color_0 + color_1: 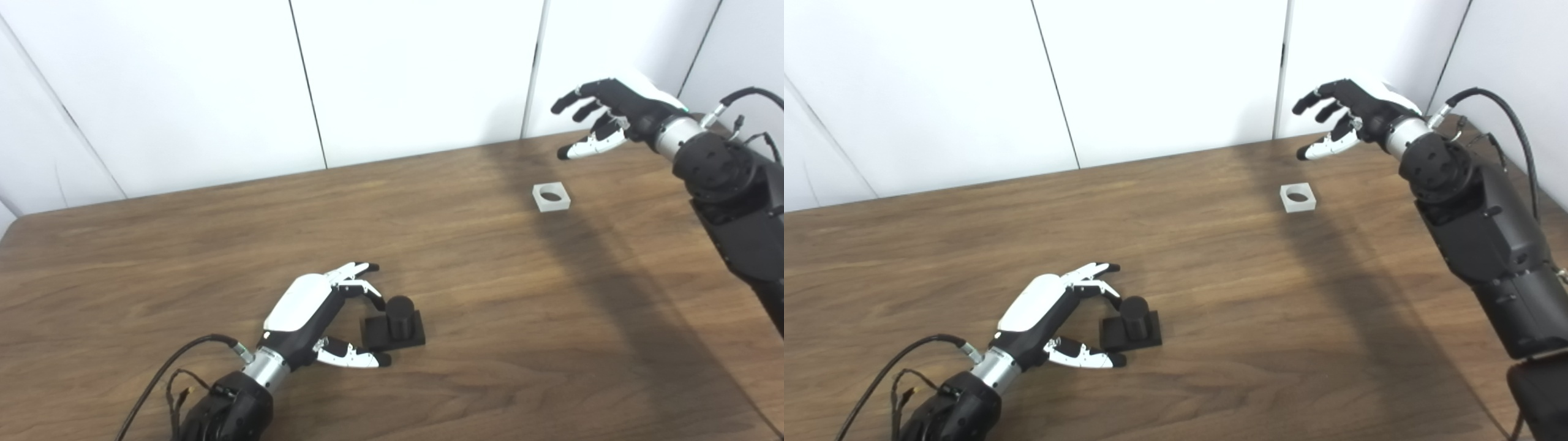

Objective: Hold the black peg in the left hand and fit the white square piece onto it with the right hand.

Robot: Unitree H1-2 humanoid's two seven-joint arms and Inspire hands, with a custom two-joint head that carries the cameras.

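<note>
The black peg (395, 326), a short cylinder on a square base, stands upright on the wooden table (184, 245) near the front. My left hand (318, 315) lies just left of it, open, with fingers and thumb spread around the base's left side but not closed on it. The white square piece (551, 197), with a round hole, lies flat at the far right of the table. My right hand (603, 119) hovers open above and behind the white piece, fingers spread, holding nothing.
White wall panels (398, 73) rise directly behind the table's far edge. The right forearm (735, 202) reaches in along the table's right side. Cables (177, 367) trail from the left wrist at the front.
</note>
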